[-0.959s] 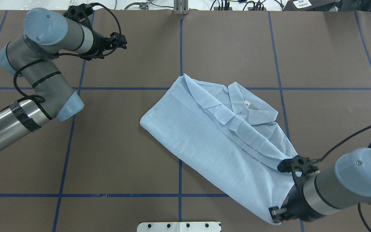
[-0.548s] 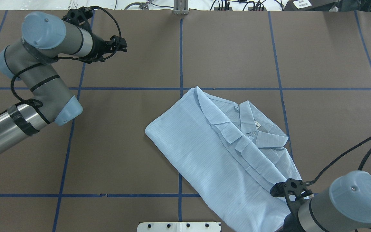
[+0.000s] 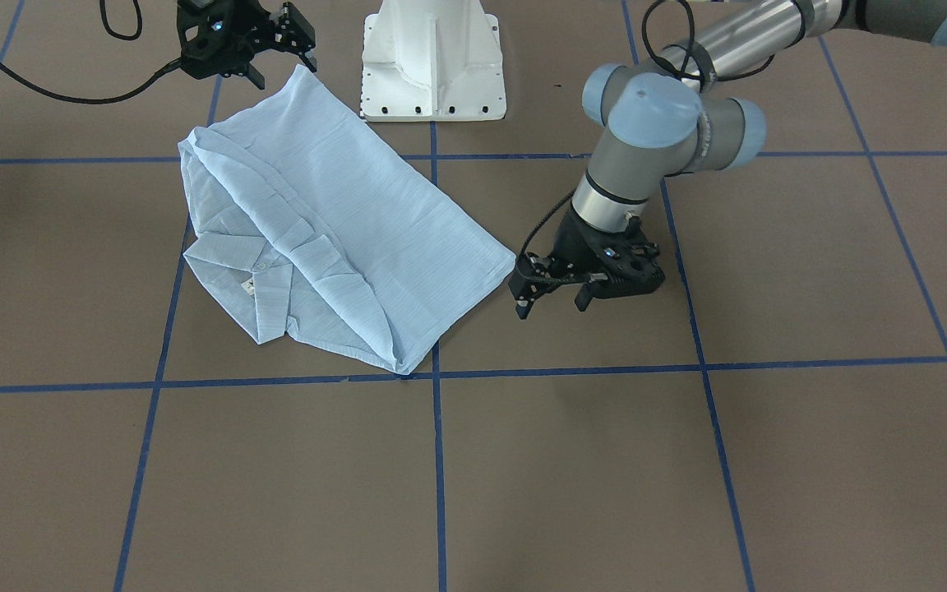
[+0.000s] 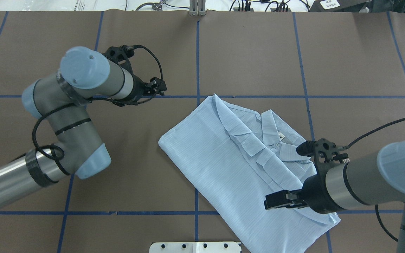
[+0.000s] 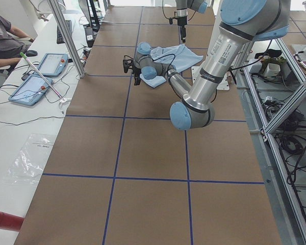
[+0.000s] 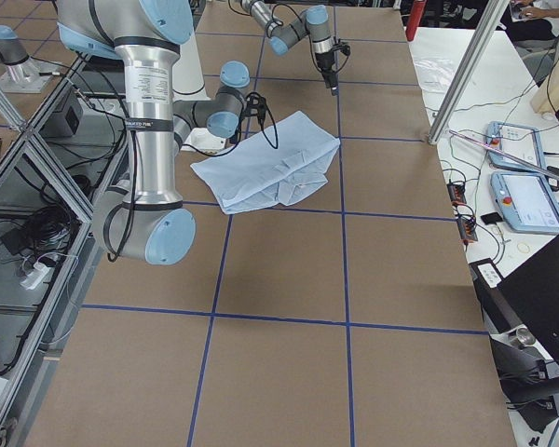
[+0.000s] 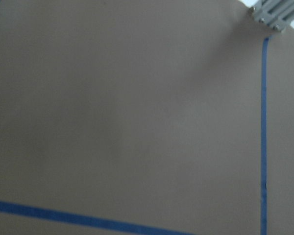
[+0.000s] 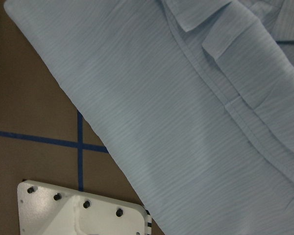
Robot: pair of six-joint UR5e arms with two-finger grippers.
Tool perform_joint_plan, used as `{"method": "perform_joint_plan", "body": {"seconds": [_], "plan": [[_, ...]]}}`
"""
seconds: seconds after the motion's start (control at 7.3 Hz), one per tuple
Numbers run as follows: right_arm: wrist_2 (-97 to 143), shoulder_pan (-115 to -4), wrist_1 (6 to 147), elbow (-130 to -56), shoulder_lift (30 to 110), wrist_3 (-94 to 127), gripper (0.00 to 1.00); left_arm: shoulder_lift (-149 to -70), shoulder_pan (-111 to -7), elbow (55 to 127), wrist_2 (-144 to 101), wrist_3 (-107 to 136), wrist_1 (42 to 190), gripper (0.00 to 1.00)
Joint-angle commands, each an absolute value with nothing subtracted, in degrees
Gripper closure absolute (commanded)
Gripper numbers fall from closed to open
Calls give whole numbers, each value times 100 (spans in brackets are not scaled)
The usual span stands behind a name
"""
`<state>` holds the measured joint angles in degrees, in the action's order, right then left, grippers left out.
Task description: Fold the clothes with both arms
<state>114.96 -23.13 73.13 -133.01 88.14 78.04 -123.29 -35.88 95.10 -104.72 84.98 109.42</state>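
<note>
On the table just out from the pedestal (image 3: 432,57), the shirt (image 4: 223,158) is lying flat, collar up, sides folded in to a long strip. It is looking approx. half done, w/ the cross fold not yet made. R tool (image 4: 269,203), jaws apart, is hovering over the hem nearest the pedestal. L tool (image 3: 552,304), also apart and empty, is hanging farther out.

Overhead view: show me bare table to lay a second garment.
Free: the brown blue-taped table far-right, beyond the folded light-blue pinstriped shirt; also near-left, between the grey left arm and the shirt. Crowded: near-right, where the black right tool hangs over the shirt.
</note>
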Motion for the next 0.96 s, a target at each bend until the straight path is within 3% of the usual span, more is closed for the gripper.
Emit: {"method": "perform_joint_plan", "body": {"seconds": [0.0,0.27,0.55,0.68,0.82], "plan": [[11408,-2724,7313,-13272,8631,7839,0,-12366,-2572,9827,-10021,9094,10266,2],[11399,-2768,7313,-13245,8622,7840,0,-12576,-2364,9292,-9765,9272,10274,6],[11399,-2786,7313,-13245,8622,7840,0,-12560,-2364,9246,-9756,9264,10266,13],[11399,-2821,7313,-13245,8622,7840,0,-12560,-2373,9229,-9756,9264,10257,28],[11399,-2821,7313,-13245,8622,7840,0,-12560,-2382,9237,-9756,9255,10257,61]]}}
